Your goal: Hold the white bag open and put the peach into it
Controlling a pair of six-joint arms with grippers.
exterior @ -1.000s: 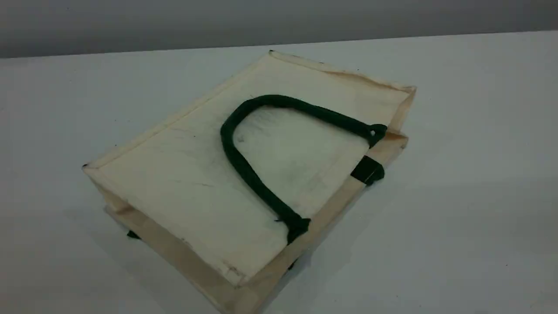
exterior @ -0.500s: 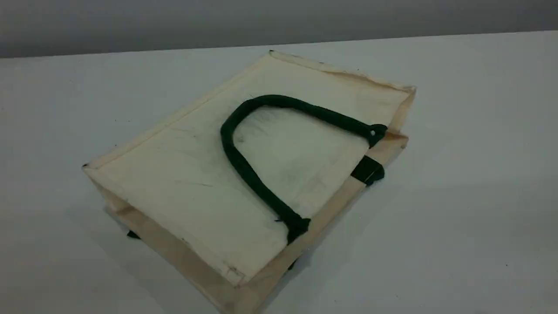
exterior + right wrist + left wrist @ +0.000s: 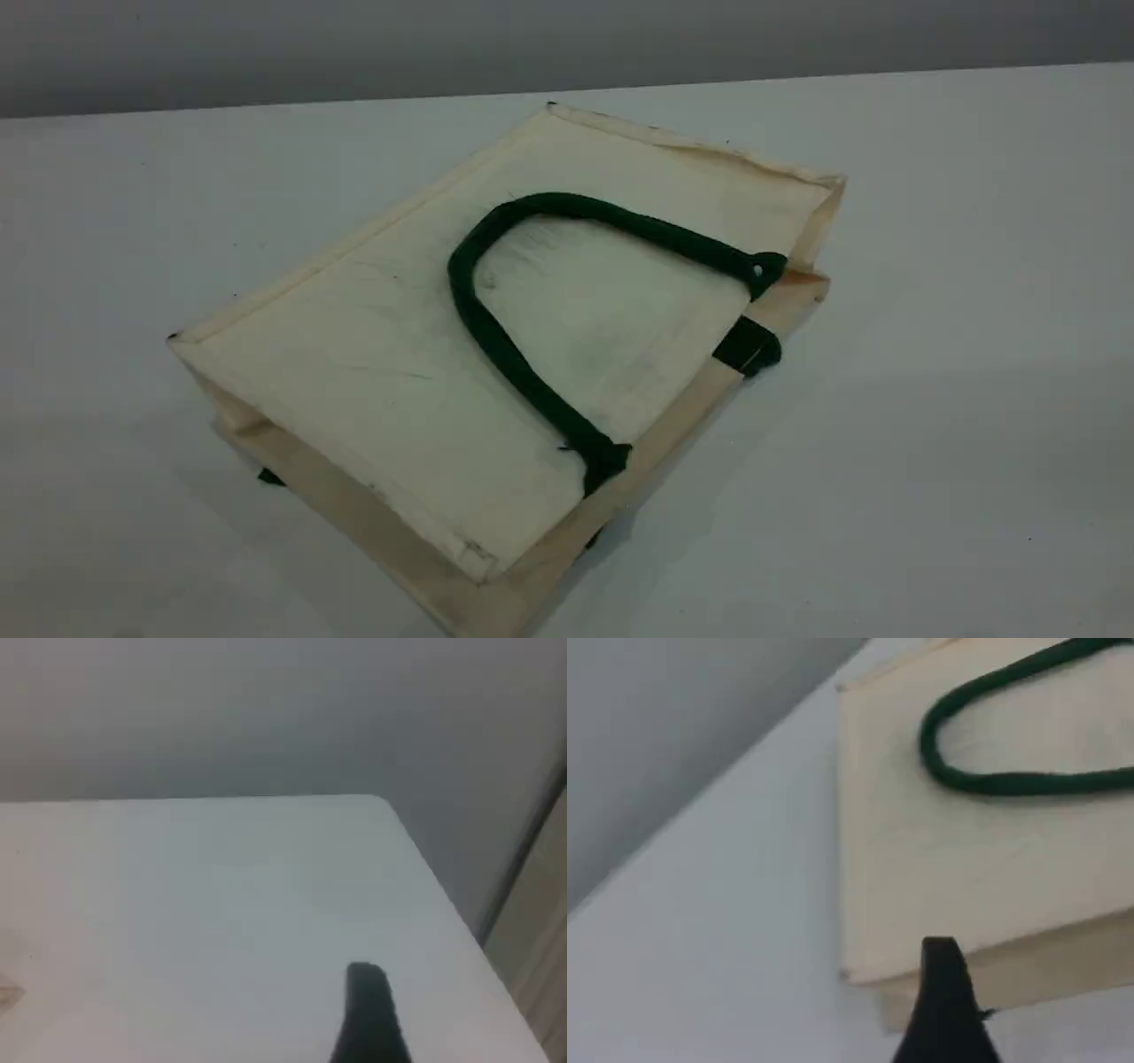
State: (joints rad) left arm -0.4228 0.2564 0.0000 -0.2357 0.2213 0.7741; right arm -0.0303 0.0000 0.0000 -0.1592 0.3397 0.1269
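Nothing moved since earlier frame; white bag (image 3: pixel 372 354) flat, shut, on desk (image 3: pixel 930 399); peach unseen; left pincer (image 3: pixel 943 992) closed over bag corner; right pincer (image 3: pixel 368 1001) state: cannot tell; opening not begun; next, lift handle (image 3: pixel 638 226), spread mouth.

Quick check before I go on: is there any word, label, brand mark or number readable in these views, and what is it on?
None can be read.
The white bag is plain on its upper face. The faint grey marks inside the loop of its handle look like smudges, not letters.
The table carries no print.
Neither wrist view shows anything legible.
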